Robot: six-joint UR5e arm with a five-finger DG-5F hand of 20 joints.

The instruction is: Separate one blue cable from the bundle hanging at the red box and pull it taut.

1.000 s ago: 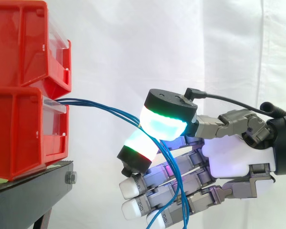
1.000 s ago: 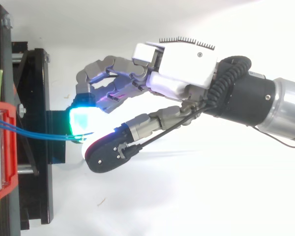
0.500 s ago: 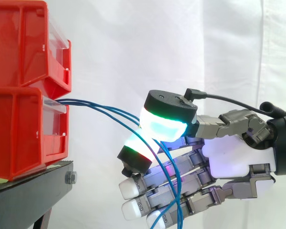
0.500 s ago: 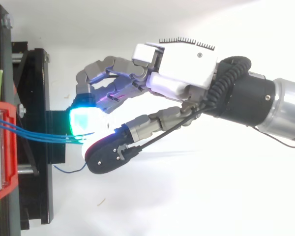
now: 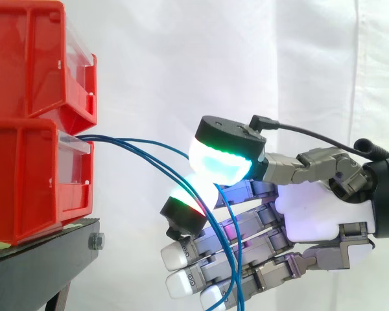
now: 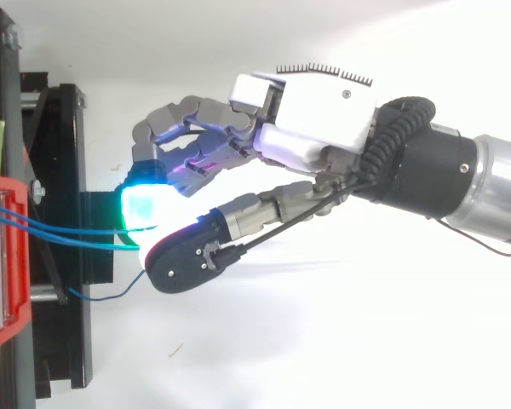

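side view: separating step, nothing taut yet; hand (image 5: 318, 220) pinches thumb pad (image 5: 220, 165) against a fingertip pad, other fingers near straight; blue cable (image 5: 142, 141) sags from red box (image 5: 32, 175) into the pinch, probably 1 strand; bundle (image 5: 230, 259) drops past | top view: 2 strands reach the pads; next: draw away from box, pinch firm

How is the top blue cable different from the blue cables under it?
The top blue cable runs almost level from the lower red bin to the glowing pads of the hand, which seem to pinch it. The lower blue cables slope down and hang past the fingers. The top one looks fairly straight, and the lower ones curve more. All are thin, blue and come out of the same bin.
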